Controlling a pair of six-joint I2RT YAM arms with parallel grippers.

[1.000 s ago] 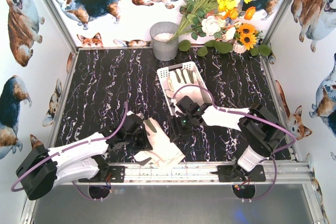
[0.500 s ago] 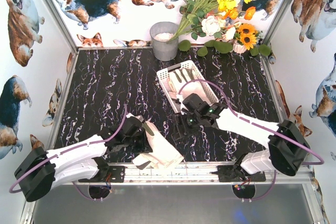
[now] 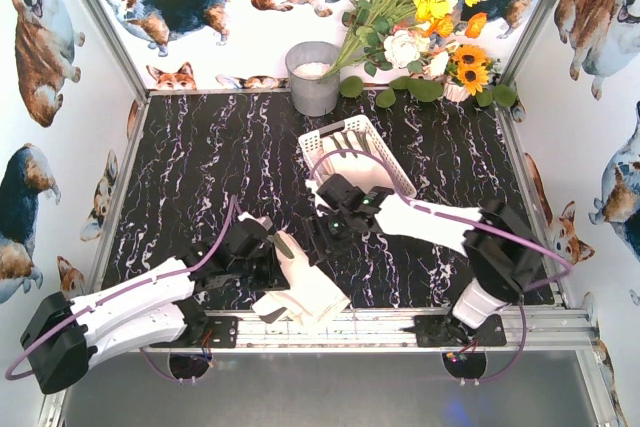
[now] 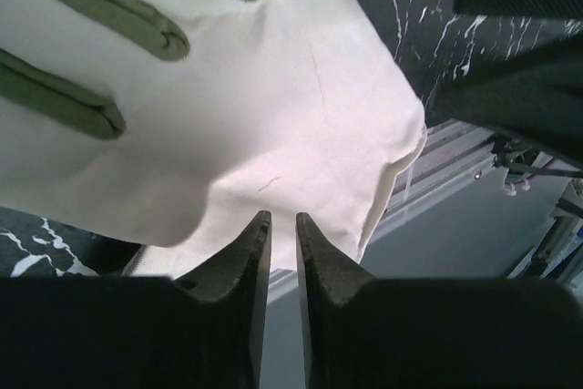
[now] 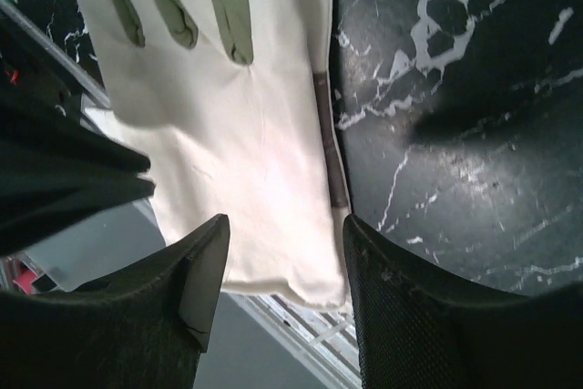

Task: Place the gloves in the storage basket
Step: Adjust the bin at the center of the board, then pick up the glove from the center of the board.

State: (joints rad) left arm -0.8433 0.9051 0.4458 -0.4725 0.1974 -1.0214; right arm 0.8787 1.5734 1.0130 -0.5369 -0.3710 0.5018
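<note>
At the lower left of the overhead view, your left fingers (image 4: 250,271) sit at the near side of the loose glove (image 3: 305,287). They are drawn almost together, with only a slit between them. The wrist view shows that no cloth is caught in that slit. Judging by where they sit, they are there to steady or lift the cuff end. The glove lies pale side up at lower centre, with its green-grey fingertips pointing toward the far side. Its cuff hangs off the worktop (image 3: 200,167) over the metal rail (image 3: 380,322), so you have little margin there, and a nudge toward the bottom of the frame could drop it off the edge. Just right of it, your right fingers (image 5: 196,280) hang spread wide over the glove's right border and hold nothing, likely lined up to close on that edge. The two arms' fingers are near each other here, so keep their paths apart. Up and to the right, the storage basket (image 3: 310,142) lies at an angle with other gloves (image 3: 350,142) already inside. The dark marble between it and the loose glove is bare, which gives an open lane for the carry. Beyond the basket, the grey bucket (image 3: 313,77) and the flowers (image 3: 420,7) crowd the far edge, so do not overshoot.
</note>
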